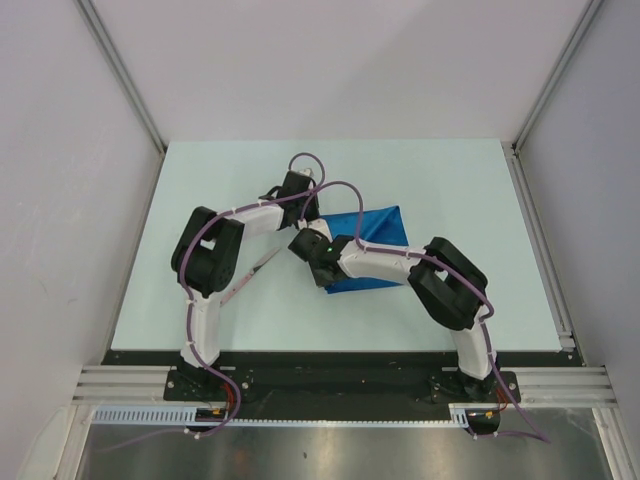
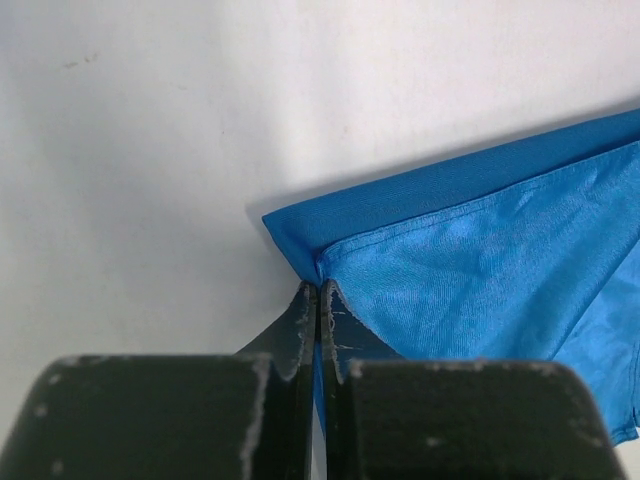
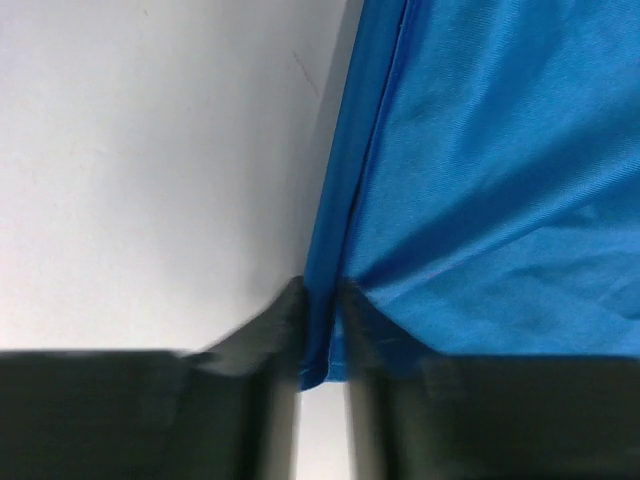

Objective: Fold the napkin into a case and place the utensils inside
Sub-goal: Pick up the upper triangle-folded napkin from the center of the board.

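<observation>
Right gripper (image 3: 320,300) is clamping the near-left hem of the napkin (image 1: 375,228), which is lying mid-way across the table (image 1: 460,180). Farther back, left gripper (image 2: 318,300) is pinching its far-left corner, jaws clenched tight. Cloth is reading as soft, light and slippery, so it is best taken at hems and corners.

The left arm (image 1: 205,265) rises from its base, bends sharply at the elbow and reaches forward and to the right, its wrist tipped down toward the table. The left fingers (image 2: 296,335) are pressed tight together, pinching a corner of the napkin (image 2: 480,270). The right arm (image 1: 452,288) folds at its elbow and stretches left across the middle, its wrist low beside the other arm's. The right fingers (image 3: 272,332) stand close together with a hemmed cloth edge nipped between their tips.
</observation>
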Controlling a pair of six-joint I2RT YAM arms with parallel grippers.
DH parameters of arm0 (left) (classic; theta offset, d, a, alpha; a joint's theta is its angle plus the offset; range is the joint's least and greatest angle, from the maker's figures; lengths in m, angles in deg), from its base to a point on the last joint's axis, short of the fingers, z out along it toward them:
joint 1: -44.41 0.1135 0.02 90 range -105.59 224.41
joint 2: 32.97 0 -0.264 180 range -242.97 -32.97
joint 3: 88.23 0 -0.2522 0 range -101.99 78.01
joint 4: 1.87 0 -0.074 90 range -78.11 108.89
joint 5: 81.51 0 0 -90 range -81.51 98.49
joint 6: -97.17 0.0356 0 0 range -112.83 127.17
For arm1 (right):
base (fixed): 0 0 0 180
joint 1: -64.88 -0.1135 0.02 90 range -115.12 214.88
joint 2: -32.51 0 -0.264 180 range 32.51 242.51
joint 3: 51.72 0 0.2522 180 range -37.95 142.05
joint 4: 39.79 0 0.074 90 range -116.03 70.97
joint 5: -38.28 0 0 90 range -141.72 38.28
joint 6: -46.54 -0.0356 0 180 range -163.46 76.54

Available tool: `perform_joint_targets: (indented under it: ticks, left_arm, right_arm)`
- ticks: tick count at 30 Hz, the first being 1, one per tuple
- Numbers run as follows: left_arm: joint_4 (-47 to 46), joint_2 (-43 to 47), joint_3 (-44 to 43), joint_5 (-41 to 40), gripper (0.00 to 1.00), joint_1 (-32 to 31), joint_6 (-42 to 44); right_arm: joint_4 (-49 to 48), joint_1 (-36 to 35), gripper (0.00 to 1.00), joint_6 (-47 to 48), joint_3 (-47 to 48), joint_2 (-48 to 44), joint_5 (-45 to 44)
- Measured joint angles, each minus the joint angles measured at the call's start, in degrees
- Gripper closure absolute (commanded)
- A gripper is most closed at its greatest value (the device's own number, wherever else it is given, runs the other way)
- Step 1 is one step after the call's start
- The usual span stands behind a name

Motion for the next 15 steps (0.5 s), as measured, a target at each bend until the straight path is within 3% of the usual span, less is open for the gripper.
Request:
perform_joint_targets:
  ticks: [2, 4, 15]
  left_arm:
    - [-0.13, -0.04, 0.00, 0.28, 1.00, 0.15, 0.00]
    - [-0.24, -0.11, 0.00, 0.92, 1.00, 0.35, -0.04]
    - [0.50, 0.02, -0.11, 4.72, 1.00, 1.16, -1.97]
  right_arm:
    - [0.15, -0.20, 0.95, -0.17, 0.37, 0.39, -1.25]
    - [1.01, -0.26, 1.00, -0.17, 0.87, 0.66, -2.45]
    - [4.63, -0.39, 1.00, 2.89, 1.18, -0.20, -4.28]
